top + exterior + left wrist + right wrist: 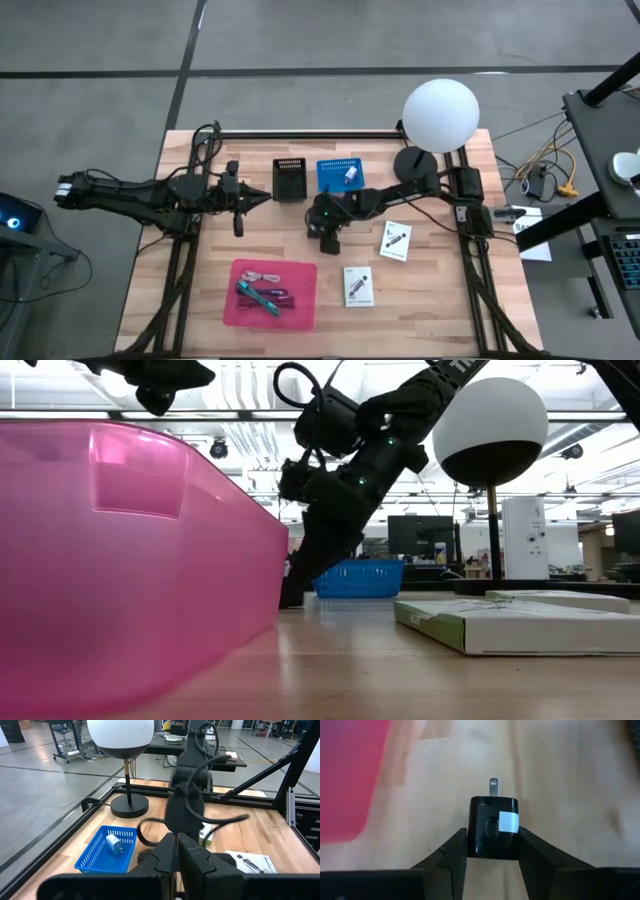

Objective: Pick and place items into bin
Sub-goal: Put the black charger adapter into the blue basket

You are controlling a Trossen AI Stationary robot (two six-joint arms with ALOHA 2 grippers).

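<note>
My right gripper (492,832) is shut on a small black charger plug (492,822) with a white label and a metal prong. In the high view it (325,238) points down at mid-table, beyond the pink bin (245,305). A teal tool (256,294) and cables lie in the bin. Two white printed cards (395,240) (358,285) lie flat on the table to the right of the bin. My left gripper (176,842) is shut and holds nothing; it hovers left of centre (258,198). My right gripper pinches the black plug by the two opposite sides of its body (474,840), one finger (452,855) on each side. The fingers come from above, pointing down. The labelled face is toward the wrist camera and the prong (493,787) points away from the gripper, over the bare wood.
A blue basket (340,175) holding a small white object and a black box (290,178) stand at the far side. A lamp with a white globe (440,115) stands at the far right. In the low view the bin wall (120,560) fills the left.
</note>
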